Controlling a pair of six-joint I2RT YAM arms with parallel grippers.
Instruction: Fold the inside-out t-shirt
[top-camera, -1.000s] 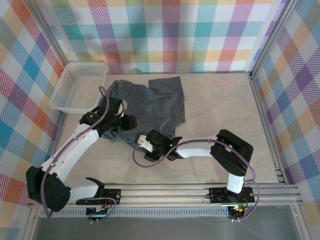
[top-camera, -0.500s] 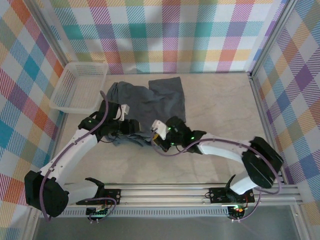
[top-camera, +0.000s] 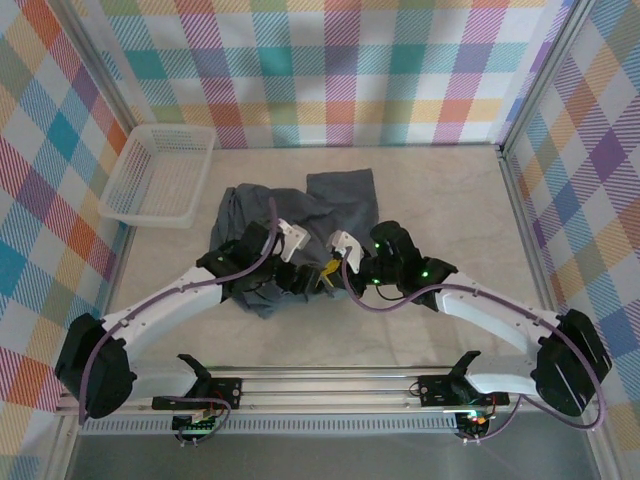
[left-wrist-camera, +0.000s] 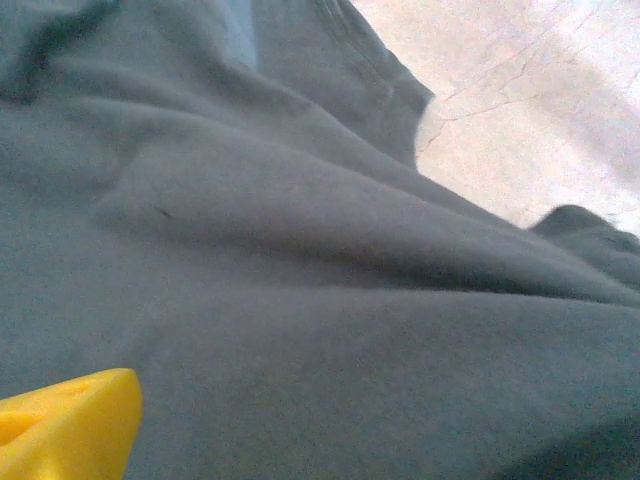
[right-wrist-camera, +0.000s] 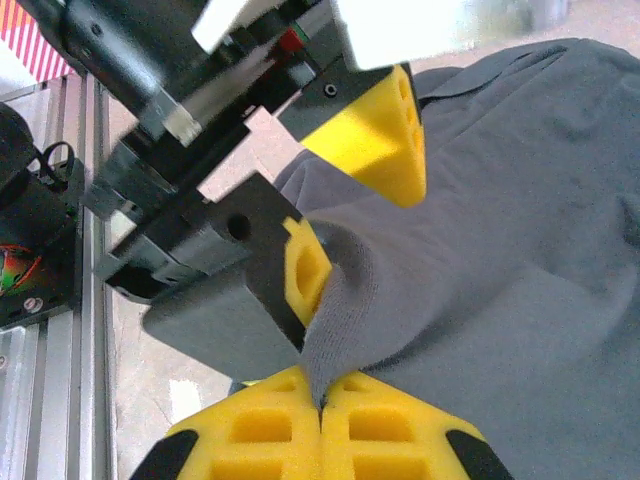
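At table ctr, the inside-out t-shirt (top-camera: 290, 212) lies bunched in a rumpled heap, not spread flat. One smoother panel extends toward the far wall; the rest is creased & lapped over itself. Colour: slate blue-grey, no print.

At the near edge of the heap both arms converge from opposite sides, w/ the gripper tips close together over the cloth.

Status, the right gripper (right-wrist-camera: 320, 415): yellow pads pressed together w/ no gap, a raised fold of the shirt pinched btwn them. The fold climbs from the pinch point & leans against the lower pad of the other tool.

Status, the left gripper (right-wrist-camera: 348, 205): jaws spread wide, upper & lower yellow pads well apart. Cloth touches the lower pad; the upper pad sits clear above it. Nothing clamped.

Left wrist cam: one yellow fingertip (left-wrist-camera: 65, 425) at the bottom-left corner, shirt surface close under the lens, bare table (left-wrist-camera: 530, 90) at upper right.

The white mesh basket (top-camera: 150, 220) sits at the far-left of the table, apart from the shirt.
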